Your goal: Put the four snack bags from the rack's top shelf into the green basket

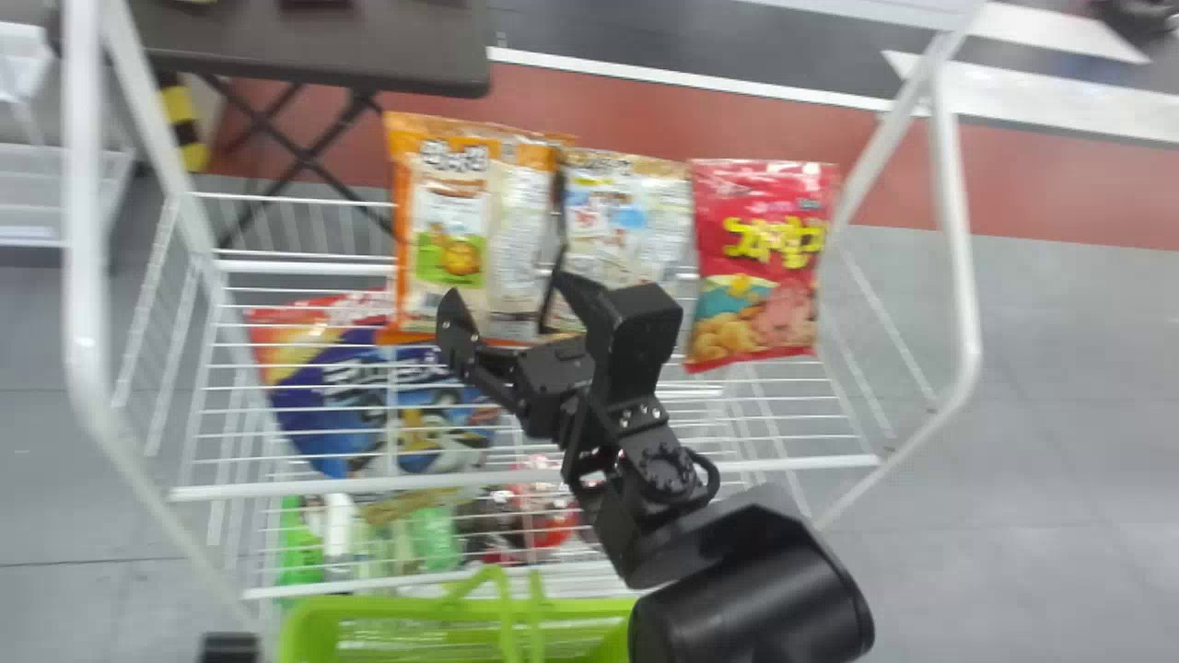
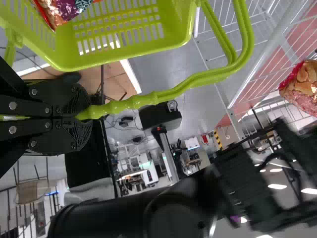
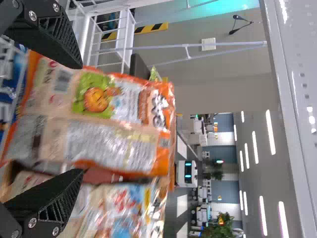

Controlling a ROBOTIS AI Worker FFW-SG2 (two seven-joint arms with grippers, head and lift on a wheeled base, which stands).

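the right claw (image 3: 80, 120) gapes wide, gripping nothing; the orange-edged plastic snack bag (image 3: 94, 144) stands just ahead of it on the white wire shelf (image 1: 322, 486). probably light, crinkly, slippery: i'd squeeze its sides gently. the left claw (image 2: 86, 117) is clamped round the green plastic basket handle (image 2: 163, 96).

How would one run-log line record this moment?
right gripper: open at orange bag | left gripper: shut on handle | on shelf: white bag, red bag | in basket: another bag

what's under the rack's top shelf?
Through the top shelf's wires: a blue snack bag, and lower, green items. The orange bag covers part of the blue one; the right arm hides more.
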